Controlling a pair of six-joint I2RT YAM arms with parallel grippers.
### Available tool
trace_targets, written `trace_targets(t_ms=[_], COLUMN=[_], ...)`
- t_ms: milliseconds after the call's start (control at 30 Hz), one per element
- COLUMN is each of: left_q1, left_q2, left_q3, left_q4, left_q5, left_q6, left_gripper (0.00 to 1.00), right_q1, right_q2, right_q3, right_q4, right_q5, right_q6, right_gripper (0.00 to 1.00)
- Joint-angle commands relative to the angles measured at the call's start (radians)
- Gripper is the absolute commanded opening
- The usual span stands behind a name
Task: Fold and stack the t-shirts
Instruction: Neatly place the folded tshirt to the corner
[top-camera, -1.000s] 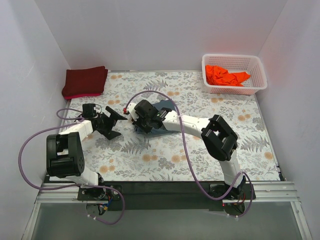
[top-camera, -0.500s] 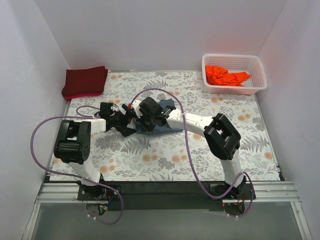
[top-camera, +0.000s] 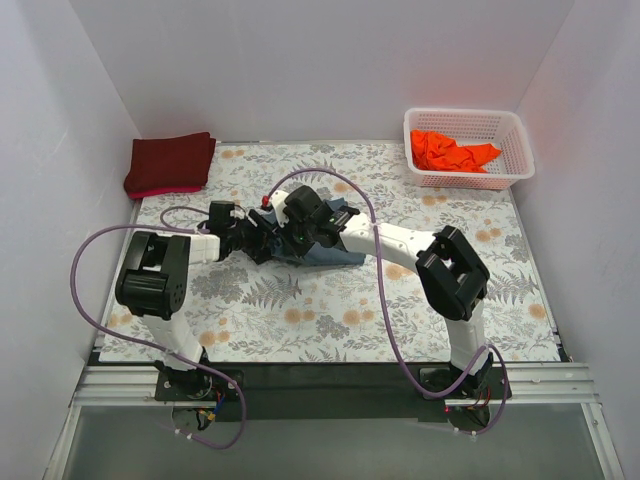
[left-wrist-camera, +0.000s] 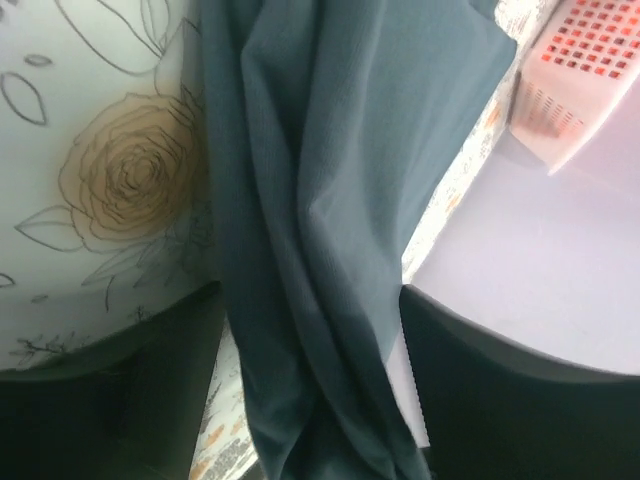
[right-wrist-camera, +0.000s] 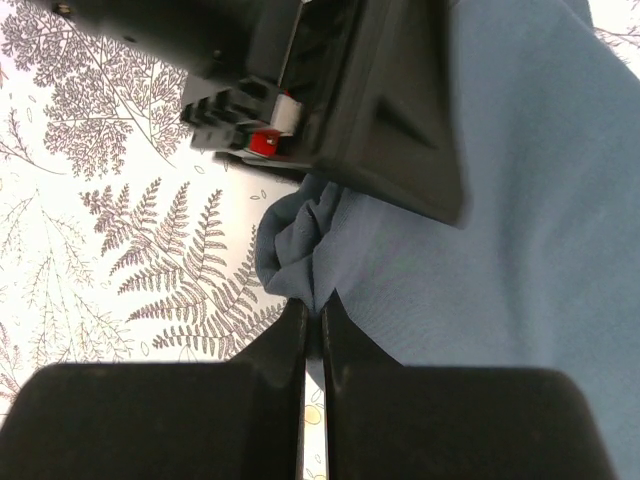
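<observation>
Top external view: a slate blue-grey cotton t-shirt (top-camera: 335, 254) was seen bunched at the middle of the flower-printed table cover (top-camera: 400, 320), much of it hidden under both grippers, so its long axis could not be judged from above. In the left wrist view the cloth (left-wrist-camera: 320, 200) was shown as a long band running away from the camera, its folds lengthwise and its far end pointed toward the white plastic lattice basket (left-wrist-camera: 590, 60).

Compared with a second before, the left gripper (top-camera: 262, 240), then well apart from the shirt on its left, had been brought in against it, just beside the right gripper (top-camera: 300, 232), which had hardly moved. The folded dark maroon t-shirt (top-camera: 170, 163) in the far left corner and the crumpled bright orange t-shirt (top-camera: 452, 152) in the basket (top-camera: 468, 120) were unchanged.

The left gripper (left-wrist-camera: 310, 400) was held wide apart, with the band of cloth lying between its fingers (left-wrist-camera: 110, 400). The right gripper (right-wrist-camera: 312, 320) was closed to a thin slit, and a gathered fold of the shirt (right-wrist-camera: 520, 250) was pinched there.
</observation>
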Motion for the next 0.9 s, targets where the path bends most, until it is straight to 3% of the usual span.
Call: trace_targets(t_ms=[0,133,167,233,267,367,467,667,867], left_q1=[-0.013,-0.013,-0.013,-0.013,-0.013,-0.009,-0.008,0.012,0.033], left_q2=[0.034,0.056,0.071,0.086,0.103,0.126,0.175,0.287,0.397], left_q3=[0.014,0.066,0.080,0.132,0.157,0.266,0.409,0.718,0.985], left_q4=[-0.043,-0.078,-0.102,-0.124,-0.176,-0.282,-0.406,-0.538,-0.620], left_q5=[-0.118,-0.138,-0.144,-0.172,-0.183,-0.273,-0.425,-0.710,-0.845], left_q6=[0.080,0.154,0.171,0.230,0.258,0.403,0.569,0.845,0.983], left_gripper=[0.53,0.03,0.00,0.00,0.00,0.00,0.00,0.00,0.00], right_q1=[0.000,0.002,0.002,0.002,0.002,-0.001,-0.013,-0.055,-0.093], right_q2=[-0.043,-0.046,-0.051,-0.059,-0.072,-0.117,-0.181,-0.338,-0.436], right_q3=[-0.014,-0.024,-0.027,-0.040,-0.048,-0.097,-0.175,-0.371,-0.490], right_q4=[0.046,0.044,0.044,0.044,0.042,0.030,0.018,-0.037,-0.137], right_q5=[-0.034,-0.045,-0.045,-0.046,-0.046,-0.031,-0.014,0.030,0.069], right_q6=[0.015,0.011,0.011,0.006,0.003,0.003,0.009,0.008,-0.003], right_gripper=[0.01,0.01,0.02,0.14,0.28,0.46,0.59,0.78,0.83])
